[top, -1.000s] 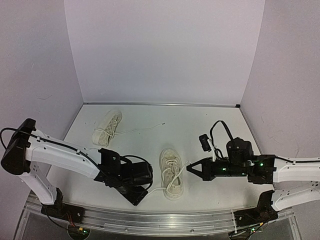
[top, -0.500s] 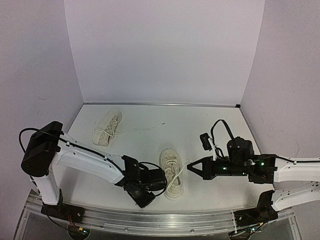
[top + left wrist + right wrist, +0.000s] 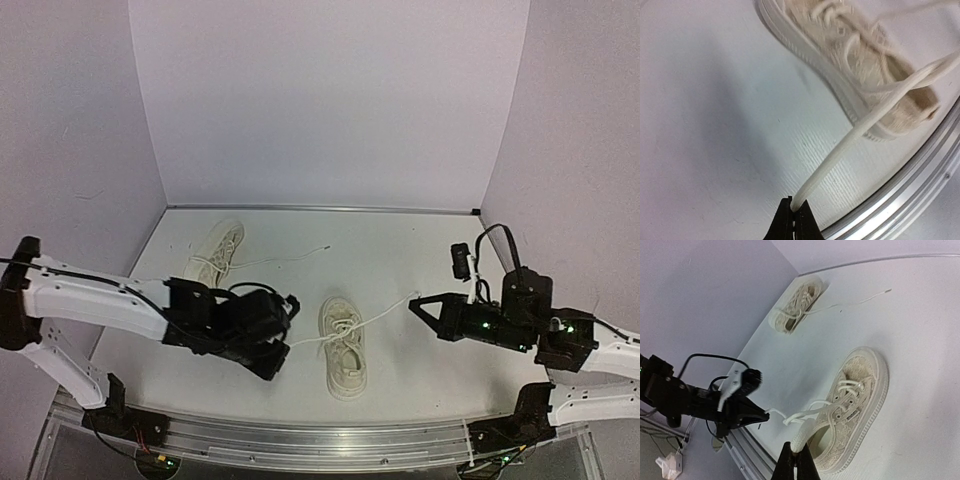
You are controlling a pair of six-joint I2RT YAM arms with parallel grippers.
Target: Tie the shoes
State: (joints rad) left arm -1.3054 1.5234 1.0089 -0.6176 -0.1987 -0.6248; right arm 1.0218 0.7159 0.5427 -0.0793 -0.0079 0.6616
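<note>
The left pincer (image 3: 284, 349), two black plastic fingers tapering to a thin wedge, is pressed together on a round white cord lace (image 3: 850, 140). In the left wrist view the cord's end sits right between the tips and rises taut toward 1 o'clock, up to the near sneaker (image 3: 343, 350). The right pincer (image 3: 413, 303), of the same black tapered shape, is likewise clamped, on the other lace strand (image 3: 385, 316). That strand runs straight from the pincer's tips to the shoe's eyelets.

The near sneaker is a small cream-white lace-up shoe with a coarse woven canvas upper and a pale, smooth rubber sole ribbed along its edge. It stands upright on its sole at about 6 o'clock from the middle of the matt white tabletop (image 3: 420, 240), with the toe toward 12 o'clock and the open heel toward the brushed aluminium rail (image 3: 330, 440) at the near edge. From the shoe, the left pincer lies at 9 o'clock and the right pincer at 2 o'clock, so the two strands stretch out to opposite sides.

A far sneaker (image 3: 215, 255) of the same canvas and rubber lies at 10 o'clock near the lilac wall (image 3: 70, 150). Its loose thin lace (image 3: 292, 257) trails limply toward 3 o'clock.
</note>
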